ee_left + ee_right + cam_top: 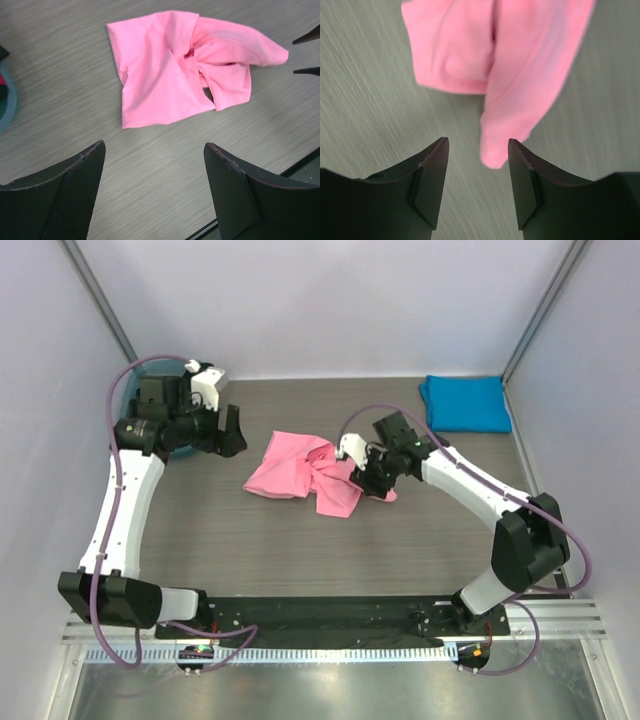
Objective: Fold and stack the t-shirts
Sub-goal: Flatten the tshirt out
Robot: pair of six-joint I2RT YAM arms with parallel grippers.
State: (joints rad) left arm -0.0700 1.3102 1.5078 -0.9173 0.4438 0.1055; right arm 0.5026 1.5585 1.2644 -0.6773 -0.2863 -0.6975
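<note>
Top external view: a bubblegum-pink t-shirt lies crumpled and twisted at the middle of the grey woodgrain tabletop, while a bright blue t-shirt sits as a neat flat rectangle in the far right corner, well apart from it. The right arm reaches in to the pink cloth's right edge. In the right wrist view the right jaws stand apart, with a loose pink tip lying on the tabletop just ahead of the gap between them and not pinched by either. The left arm hangs to the left of the shirt, near a teal tub that it partly hides. In the left wrist view the left jaws are spread wide and empty, with bare tabletop between them and the pink cloth. The blue shirt looks already folded, so the step in hand appears to be sorting out the pink one, which is bunched where a sleeve or hem crosses over the body. The next move likely calls for each arm to take a separate edge or corner and draw the cloth out flat, since a fold cannot start cleanly on this tangle. Stacking it with the blue shirt would come after that.
</note>
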